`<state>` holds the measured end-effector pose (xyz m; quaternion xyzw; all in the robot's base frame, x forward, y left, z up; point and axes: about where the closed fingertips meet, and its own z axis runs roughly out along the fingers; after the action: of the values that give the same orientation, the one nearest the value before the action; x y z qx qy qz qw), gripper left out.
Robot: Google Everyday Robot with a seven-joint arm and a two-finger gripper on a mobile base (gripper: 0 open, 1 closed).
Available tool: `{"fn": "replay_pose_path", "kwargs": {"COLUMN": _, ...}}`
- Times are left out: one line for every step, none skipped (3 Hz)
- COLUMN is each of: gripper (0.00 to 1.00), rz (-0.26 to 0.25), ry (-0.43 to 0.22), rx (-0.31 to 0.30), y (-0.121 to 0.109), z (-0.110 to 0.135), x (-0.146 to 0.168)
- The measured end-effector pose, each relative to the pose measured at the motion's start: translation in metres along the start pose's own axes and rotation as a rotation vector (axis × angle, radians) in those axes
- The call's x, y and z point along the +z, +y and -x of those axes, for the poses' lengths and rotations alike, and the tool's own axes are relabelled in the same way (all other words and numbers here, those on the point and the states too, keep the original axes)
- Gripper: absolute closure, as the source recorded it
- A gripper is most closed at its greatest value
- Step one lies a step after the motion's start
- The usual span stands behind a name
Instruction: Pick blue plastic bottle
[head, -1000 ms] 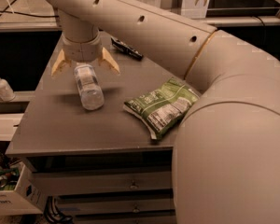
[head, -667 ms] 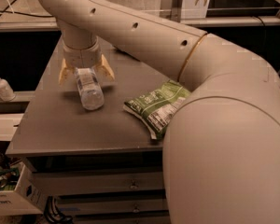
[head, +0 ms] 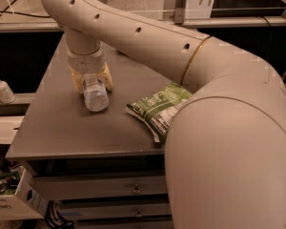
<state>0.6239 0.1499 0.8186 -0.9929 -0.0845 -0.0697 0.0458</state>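
The blue plastic bottle (head: 96,99) is clear and pale bluish. It lies on its side on the dark grey table (head: 52,132), left of centre, with its near end pointing toward the camera. My gripper (head: 91,86) has come down over the bottle's far part. Its tan fingers (head: 76,82) press against the bottle on both sides. The bottle still rests on the tabletop. Its cap end is hidden under the wrist.
A green chip bag (head: 157,109) lies to the right of the bottle. My large arm fills the right and upper part of the view. A small white pump dispenser (head: 1,87) stands on a ledge at the left. Drawers are under the table, and a box (head: 9,197) is on the floor at lower left.
The gripper has dropped lower over the bottle. Its fingers, spread wide before, have closed in against the bottle's sides. The bottle has stayed in place.
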Motion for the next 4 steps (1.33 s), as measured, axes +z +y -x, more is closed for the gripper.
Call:
{"fn": "replay_pose_path", "kwargs": {"gripper": 0.88, "rz": 0.000, "ry": 0.000, "rx": 0.000, "y": 0.000, "z": 0.000, "x": 0.000}}
{"fn": "replay_pose_path", "kwargs": {"gripper": 1.00, "rz": -0.031, "ry": 0.040, "rx": -0.023, "y": -0.032, "z": 0.008, "x": -0.043}}
{"fn": "replay_pose_path", "kwargs": {"gripper": 1.00, "rz": -0.082, "ry": 0.085, "rx": -0.052, "y": -0.069, "z": 0.022, "x": -0.093}}
{"fn": "replay_pose_path", "kwargs": {"gripper": 1.00, "rz": -0.164, "ry": 0.114, "rx": -0.027, "y": -0.095, "z": 0.038, "x": -0.138}}
